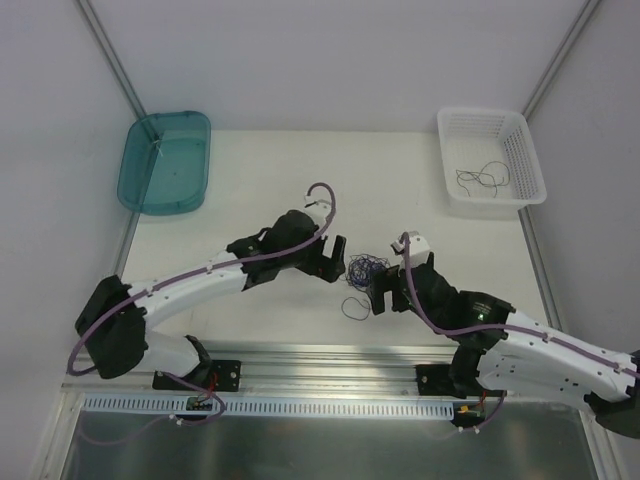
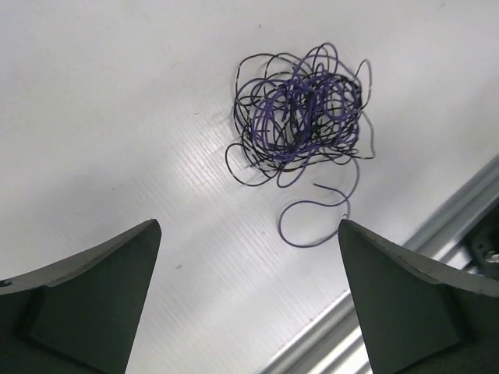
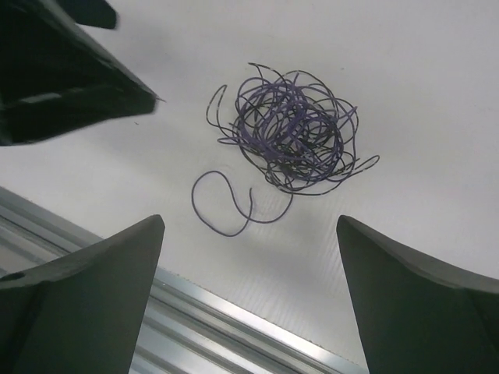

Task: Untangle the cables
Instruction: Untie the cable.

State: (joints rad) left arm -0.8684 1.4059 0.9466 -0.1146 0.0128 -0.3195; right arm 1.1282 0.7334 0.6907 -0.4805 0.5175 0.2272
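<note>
The cables [image 1: 366, 268] lie on the white table as a small tangle of thin purple and black strands, with one loose purple loop [image 1: 355, 307] trailing toward the near edge. The tangle also shows in the left wrist view [image 2: 300, 113] and the right wrist view [image 3: 288, 128]. My left gripper [image 1: 340, 260] is open and empty just left of the tangle, above the table [image 2: 249, 226]. My right gripper [image 1: 378, 292] is open and empty just right of it [image 3: 249, 222]. The left gripper's fingers [image 3: 70, 93] show in the right wrist view.
A white mesh basket [image 1: 525, 165] at the back right holds a few thin dark strands [image 1: 482, 178]. A teal tray [image 1: 165, 160] stands at the back left. A metal rail [image 1: 330, 355] runs along the table's near edge, close to the loose loop.
</note>
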